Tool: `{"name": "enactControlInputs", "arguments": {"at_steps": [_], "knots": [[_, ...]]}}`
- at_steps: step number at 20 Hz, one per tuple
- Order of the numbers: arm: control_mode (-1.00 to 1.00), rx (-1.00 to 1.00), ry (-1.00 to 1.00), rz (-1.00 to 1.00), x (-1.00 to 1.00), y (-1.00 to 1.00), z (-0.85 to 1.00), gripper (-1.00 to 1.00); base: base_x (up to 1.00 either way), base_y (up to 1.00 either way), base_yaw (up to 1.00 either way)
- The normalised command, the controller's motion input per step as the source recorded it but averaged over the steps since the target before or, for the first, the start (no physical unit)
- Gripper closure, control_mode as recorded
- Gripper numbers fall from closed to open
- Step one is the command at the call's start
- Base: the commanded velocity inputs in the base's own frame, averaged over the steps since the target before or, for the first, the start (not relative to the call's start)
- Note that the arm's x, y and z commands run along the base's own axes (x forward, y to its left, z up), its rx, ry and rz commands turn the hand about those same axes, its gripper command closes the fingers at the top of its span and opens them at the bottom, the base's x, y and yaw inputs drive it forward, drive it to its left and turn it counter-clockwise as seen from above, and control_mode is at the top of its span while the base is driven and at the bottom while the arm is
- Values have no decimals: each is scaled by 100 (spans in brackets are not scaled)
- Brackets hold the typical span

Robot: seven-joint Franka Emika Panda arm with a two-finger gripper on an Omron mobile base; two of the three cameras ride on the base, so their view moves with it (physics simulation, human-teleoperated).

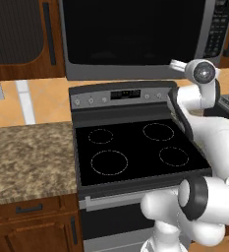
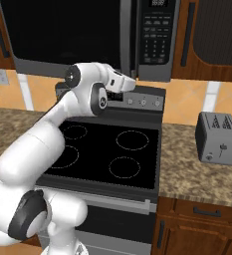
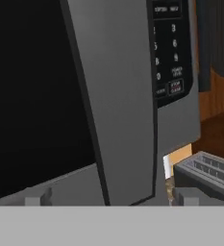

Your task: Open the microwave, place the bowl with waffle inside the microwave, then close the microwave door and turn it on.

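The microwave is cut off at the top edge; the tool's jaw spread is unreadable.

- You saw the microwave door as glossy black glass, framed in matt grey metal.
- Your counter looked like rough speckled stone.
- The cabinets showed polished wood.

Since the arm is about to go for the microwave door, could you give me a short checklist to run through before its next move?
1. Microwave door shut, handle unblocked: ok.
2. Gripper raised near the handle's lower end: ok.
3. Fingers around the handle: not ok, no contact visible.
4. Gripper open enough to grasp: cannot tell.
5. Toaster off to the right, apart from the arm: ok.
6. Stovetop below free of obstacles: ok.
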Motion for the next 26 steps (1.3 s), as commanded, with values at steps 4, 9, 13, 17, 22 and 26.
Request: {"name": "enactControlInputs", "arguments": {"at_steps": [4,9,13,17,22,26], "knots": [[-100,0,0,10,52,-32,0,-100,0,0,0],[-100,0,4,22,49,-45,0,-100,0,0,0],[-100,0,3,28,49,-41,0,-100,0,0,0],[-100,0,2,25,39,-28,0,-100,0,0,0],[-100,0,0,6,-45,-1,9,-100,0,0,0],[-100,0,0,0,-89,0,62,-100,0,0,0]]}}
